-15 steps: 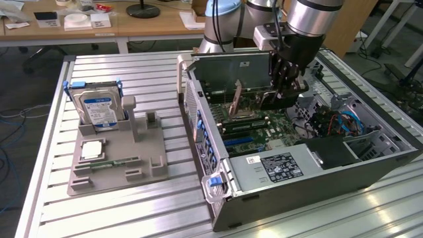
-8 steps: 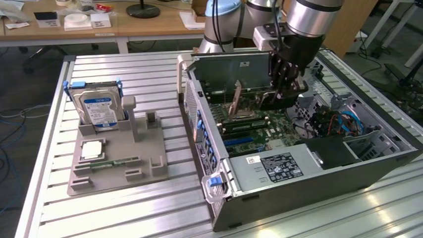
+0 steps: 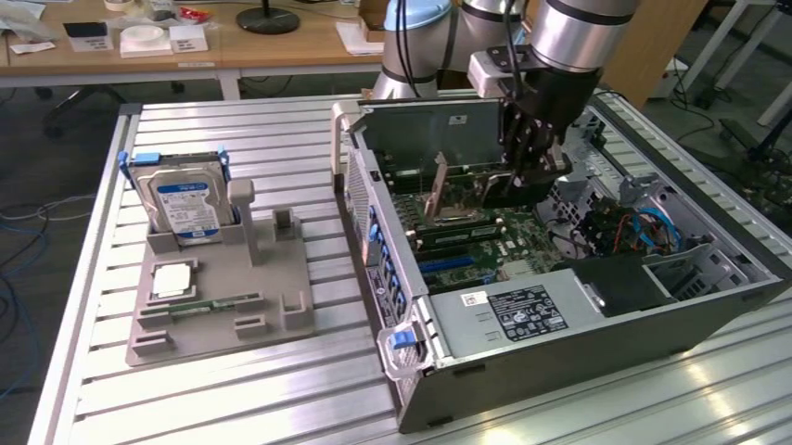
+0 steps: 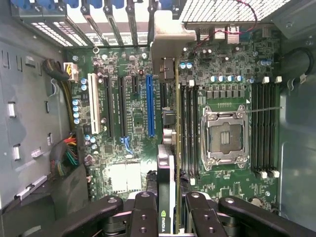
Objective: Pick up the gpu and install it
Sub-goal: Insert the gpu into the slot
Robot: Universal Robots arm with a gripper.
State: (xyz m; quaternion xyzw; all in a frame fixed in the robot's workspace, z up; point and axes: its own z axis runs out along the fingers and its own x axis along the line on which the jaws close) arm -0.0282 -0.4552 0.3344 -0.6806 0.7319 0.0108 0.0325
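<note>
Slatted desk point(image 3: 248, 389), open computer case point(image 3: 581, 371) | end effector point(image 4: 169, 198) narrow, clamping gpu point(image 4: 166, 163) | card edge-on above motherboard point(image 4: 129, 123), apparently for straight insertion.

The lettering "NVIDIA", beside a green logo, stands on the thin black flat expansion card point(image 4: 165, 173) in the wrist view.

The arm point(image 3: 580, 37) comes down steeply at the exterior view's upper right, silver forearm above, black wrist below. The gripper point(image 3: 530, 178) points downward. Its black fingers point(image 4: 144, 212) stand close together, clamped on the two faces of the gpu point(image 4: 166, 170), which they hold edge-on.
</note>
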